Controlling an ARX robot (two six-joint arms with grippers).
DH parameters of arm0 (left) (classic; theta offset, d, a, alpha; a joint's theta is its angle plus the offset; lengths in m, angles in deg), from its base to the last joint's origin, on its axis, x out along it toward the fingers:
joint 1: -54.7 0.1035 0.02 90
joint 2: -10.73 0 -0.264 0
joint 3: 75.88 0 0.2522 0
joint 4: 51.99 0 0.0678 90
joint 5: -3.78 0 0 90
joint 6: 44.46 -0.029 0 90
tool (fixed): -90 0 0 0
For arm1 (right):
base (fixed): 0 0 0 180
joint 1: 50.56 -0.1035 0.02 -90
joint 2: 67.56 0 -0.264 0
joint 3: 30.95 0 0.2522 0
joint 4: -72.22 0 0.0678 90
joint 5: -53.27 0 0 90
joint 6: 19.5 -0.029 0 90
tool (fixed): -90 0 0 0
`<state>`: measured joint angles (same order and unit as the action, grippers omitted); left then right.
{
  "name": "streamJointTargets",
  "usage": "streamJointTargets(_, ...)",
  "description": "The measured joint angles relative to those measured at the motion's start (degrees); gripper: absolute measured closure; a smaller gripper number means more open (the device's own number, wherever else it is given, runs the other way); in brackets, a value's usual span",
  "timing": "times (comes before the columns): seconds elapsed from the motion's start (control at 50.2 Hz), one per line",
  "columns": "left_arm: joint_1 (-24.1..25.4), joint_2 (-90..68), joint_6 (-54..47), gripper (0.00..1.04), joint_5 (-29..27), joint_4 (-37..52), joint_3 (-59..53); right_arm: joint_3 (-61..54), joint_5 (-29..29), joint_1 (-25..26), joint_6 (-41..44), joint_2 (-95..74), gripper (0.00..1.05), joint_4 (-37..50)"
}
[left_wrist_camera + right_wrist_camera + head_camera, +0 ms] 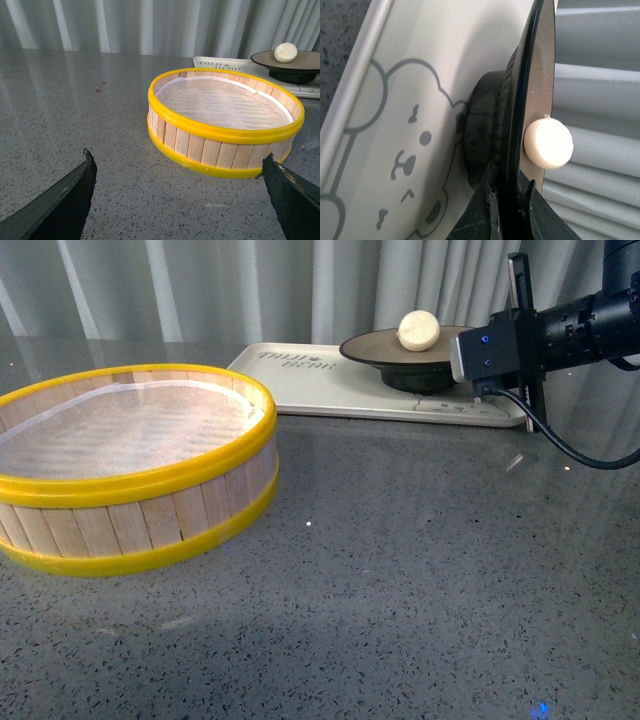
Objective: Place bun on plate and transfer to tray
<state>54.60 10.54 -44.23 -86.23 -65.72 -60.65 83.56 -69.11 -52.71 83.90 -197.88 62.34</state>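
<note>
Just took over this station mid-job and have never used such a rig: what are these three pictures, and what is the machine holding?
It is a robot with two arms. The front view looks out from its body; the other two come from cameras on each wrist. The right gripper is shut on the rim of the brown plate, which carries the bun and sits on or just above the cream tray with its bear drawing. The left gripper is open and empty, facing the yellow-rimmed bamboo steamer basket on the grey speckled table.

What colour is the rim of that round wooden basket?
Bright yellow: the steamer basket has yellow bands at top and bottom, clearest in the left wrist view.
</note>
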Motion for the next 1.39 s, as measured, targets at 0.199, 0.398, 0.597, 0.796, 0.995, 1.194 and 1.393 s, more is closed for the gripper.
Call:
streamJointTargets(0.199,0.0,0.0,0.0,0.07,0.0,0.0,0.0,-2.5,1.1,-1.6,-3.3,0.3,0.94,2.3)
streamJointTargets(0.398,0.0,0.0,0.0,0.07,0.0,0.0,0.0,-12.0,1.3,-1.9,-5.6,6.8,0.53,5.2)
streamJointTargets(0.597,0.0,0.0,0.0,0.07,0.0,0.0,0.0,-21.1,2.2,-2.4,-7.4,17.0,0.23,10.7)
streamJointTargets(0.796,0.0,0.0,0.0,0.07,0.0,0.0,0.0,-39.0,18.6,-7.6,-30.2,40.7,0.09,25.9)
streamJointTargets(0.995,0.0,0.0,0.0,0.07,0.0,0.0,0.0,-43.2,22.4,-8.9,-47.7,51.0,0.09,26.6)
streamJointTargets(1.194,0.0,0.0,0.0,0.07,-0.2,0.0,0.0,-52.3,41.7,-8.6,-78.3,53.1,0.33,24.0)
streamJointTargets(1.393,0.0,0.0,0.0,0.07,0.0,0.0,0.0,-67.9,40.2,-5.6,-99.8,63.1,0.72,31.4)
